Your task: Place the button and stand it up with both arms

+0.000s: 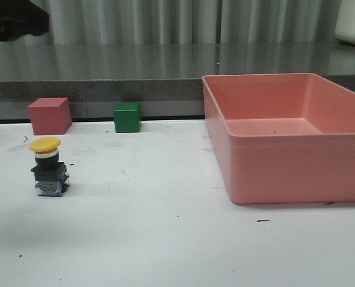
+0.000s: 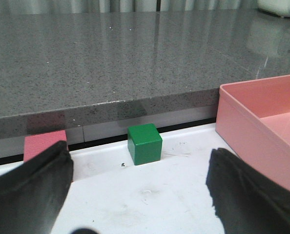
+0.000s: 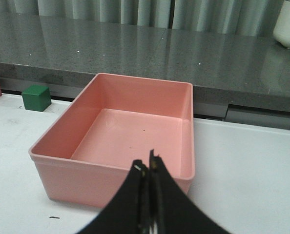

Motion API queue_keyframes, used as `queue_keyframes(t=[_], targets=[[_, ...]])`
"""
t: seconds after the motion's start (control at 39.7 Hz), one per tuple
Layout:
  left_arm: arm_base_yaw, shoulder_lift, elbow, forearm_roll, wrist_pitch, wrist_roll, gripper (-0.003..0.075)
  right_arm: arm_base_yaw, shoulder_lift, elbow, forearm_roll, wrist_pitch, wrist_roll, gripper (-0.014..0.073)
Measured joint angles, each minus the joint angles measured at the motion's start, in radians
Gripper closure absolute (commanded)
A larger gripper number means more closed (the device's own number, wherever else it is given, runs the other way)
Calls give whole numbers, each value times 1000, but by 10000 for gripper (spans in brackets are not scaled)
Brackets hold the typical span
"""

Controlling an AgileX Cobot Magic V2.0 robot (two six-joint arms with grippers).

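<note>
Yellow-capped push-button stands upright and free near the left edge of the worktop; neither claw holds anything.

You have the small push-button with round yellow cap, white collar and black blocky body point(image 1: 48, 168) resting on its bluish base on the white worktop point(image 1: 165, 239), cap up, so the standing looks done and needs no support. Your left claw point(image 2: 135, 195) is spread wide, its black fingers point(image 2: 30, 190) well apart with nothing between them, facing the far edge. Your right claw point(image 3: 148, 195) is closed on nothing, fingertips touching, hovering in front of the empty salmon-pink plastic bin point(image 1: 285, 134) that fills the right side. Along the far edge sit a red cube point(image 1: 49, 115) and a green cube point(image 1: 127, 116), both well apart from the button. Nothing stands in the way.
</note>
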Motion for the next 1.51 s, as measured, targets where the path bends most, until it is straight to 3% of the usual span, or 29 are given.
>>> queue_keyframes(t=[0.13,0.33,0.55,1.51], targets=[[0,-146,0,0,202,0,235,0,0,0,0,0,0,662],[0,-357,0,0,513,0,493,0,0,0,0,0,0,662],[0,-508,0,0,720,0,739,0,0,0,0,0,0,662],[0,-579,0,0,770,0,740,0,0,0,0,0,0,662]])
